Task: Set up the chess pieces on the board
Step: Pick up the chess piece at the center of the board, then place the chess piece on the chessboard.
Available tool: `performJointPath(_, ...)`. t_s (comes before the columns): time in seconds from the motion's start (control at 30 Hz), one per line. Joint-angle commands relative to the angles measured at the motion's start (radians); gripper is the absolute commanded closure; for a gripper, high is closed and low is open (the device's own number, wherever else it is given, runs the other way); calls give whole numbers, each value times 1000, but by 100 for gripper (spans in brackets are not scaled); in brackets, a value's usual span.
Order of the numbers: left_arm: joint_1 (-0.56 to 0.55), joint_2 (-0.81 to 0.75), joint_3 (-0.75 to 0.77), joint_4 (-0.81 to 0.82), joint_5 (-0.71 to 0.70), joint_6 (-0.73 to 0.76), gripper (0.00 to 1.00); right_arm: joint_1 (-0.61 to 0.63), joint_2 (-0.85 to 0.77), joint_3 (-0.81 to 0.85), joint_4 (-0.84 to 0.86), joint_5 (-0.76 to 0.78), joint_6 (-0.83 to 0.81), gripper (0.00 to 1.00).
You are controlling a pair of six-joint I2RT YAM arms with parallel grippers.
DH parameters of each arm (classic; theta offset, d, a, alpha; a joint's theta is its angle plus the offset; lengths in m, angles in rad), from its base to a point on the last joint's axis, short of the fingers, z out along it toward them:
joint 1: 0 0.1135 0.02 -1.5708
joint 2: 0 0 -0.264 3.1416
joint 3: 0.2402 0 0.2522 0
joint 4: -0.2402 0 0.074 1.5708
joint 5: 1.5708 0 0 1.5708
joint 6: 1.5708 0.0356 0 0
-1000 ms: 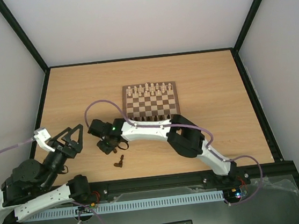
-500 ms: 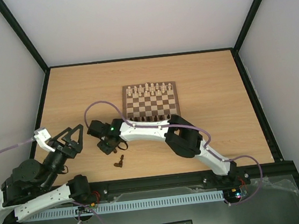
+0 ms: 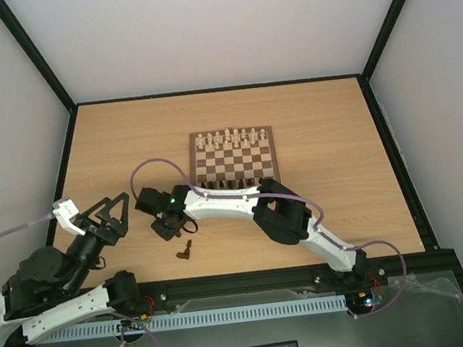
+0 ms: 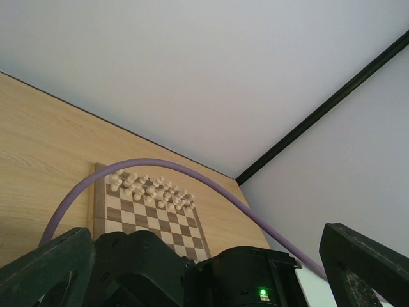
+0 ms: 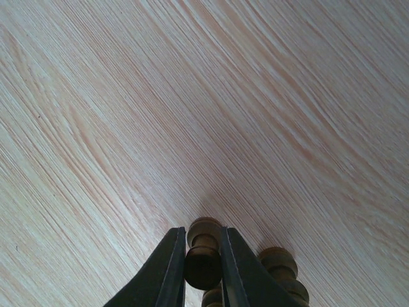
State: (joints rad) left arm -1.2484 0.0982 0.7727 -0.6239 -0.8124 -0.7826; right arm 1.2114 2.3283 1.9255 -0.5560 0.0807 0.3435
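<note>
Barely moved: my right arm [image 3: 243,199] crept left. Right gripper [image 5: 203,238] pinched a dark chess piece [image 5: 203,265] at the bench [image 3: 128,143], 7 o'clock off the board [image 3: 234,158]. I judged it light, stiff and slippery, so grip the waist. Left gripper [image 3: 112,212] was spread.

A light wooden table [image 3: 127,135] sits between plain white walls [image 3: 215,25], edged by black corner posts [image 3: 34,52], under soft, even light.

No writing, label, brand, number or sign can be read in any view, and the board [image 3: 235,160] at the overhead frame's centre seems unmarked, though it shows too small to be sure.
</note>
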Motion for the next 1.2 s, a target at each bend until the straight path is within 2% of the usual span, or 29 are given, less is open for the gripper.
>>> performJointPath(0.0,6,-4,8,-20,-17,20,1,8,-16,32,-19,7,0,86)
performJointPath(0.27,6,2,8,-21,-22,19,0,0,-150,-8,19,95,10,87)
performJointPath(0.67,6,32,4,-17,-25,14,0,-168,-420,-328,43,161,61,86)
performJointPath(0.93,7,63,-9,5,-20,16,0,-217,-423,-427,66,160,69,86)
performJointPath(1.17,6,79,-25,27,-9,14,1,-219,-387,-429,109,125,69,86)
